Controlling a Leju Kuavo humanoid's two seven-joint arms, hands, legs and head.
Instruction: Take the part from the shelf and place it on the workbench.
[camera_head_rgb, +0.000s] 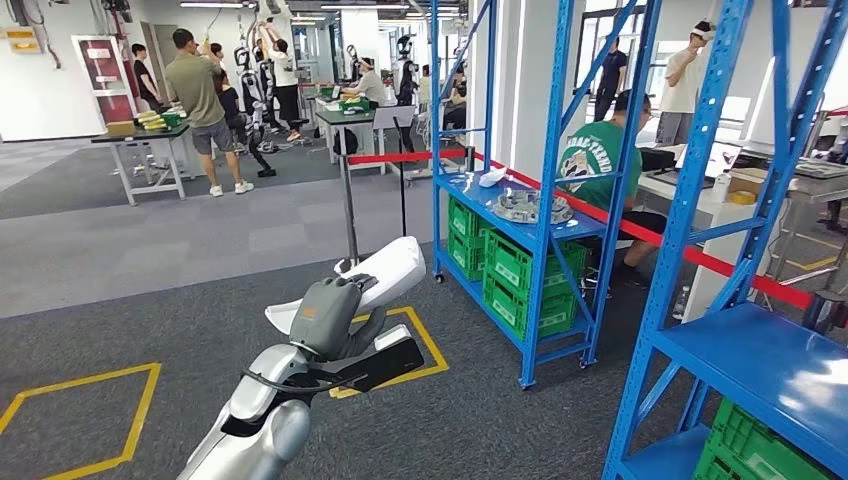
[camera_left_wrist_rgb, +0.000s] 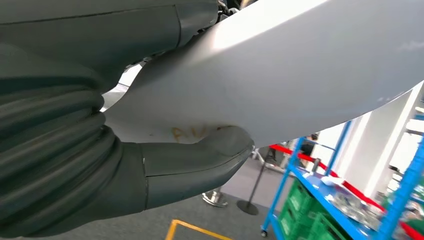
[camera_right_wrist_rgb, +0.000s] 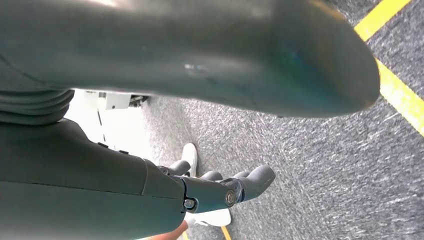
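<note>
My left hand (camera_head_rgb: 328, 316) holds a white curved shell part (camera_head_rgb: 386, 273) out in front of me, over the grey carpet. In the left wrist view the part (camera_left_wrist_rgb: 300, 75) spans the picture, with my thumb (camera_left_wrist_rgb: 200, 162) pressed against its underside; the other fingers are hidden behind it. My right hand (camera_right_wrist_rgb: 200, 192) hangs over the carpet, its thumb (camera_right_wrist_rgb: 225, 55) well apart from the loosely bent fingers (camera_right_wrist_rgb: 250, 180), with nothing between them. A black-topped workbench (camera_head_rgb: 120, 137) stands far off at the back left.
A blue shelf (camera_head_rgb: 545, 190) on my right carries a round metal part (camera_head_rgb: 530, 207) and green crates (camera_head_rgb: 515, 280). A second blue shelf (camera_head_rgb: 740, 350) stands close at the right edge. Yellow floor tape (camera_head_rgb: 140, 410), a red barrier belt (camera_head_rgb: 400, 157) and several people lie ahead.
</note>
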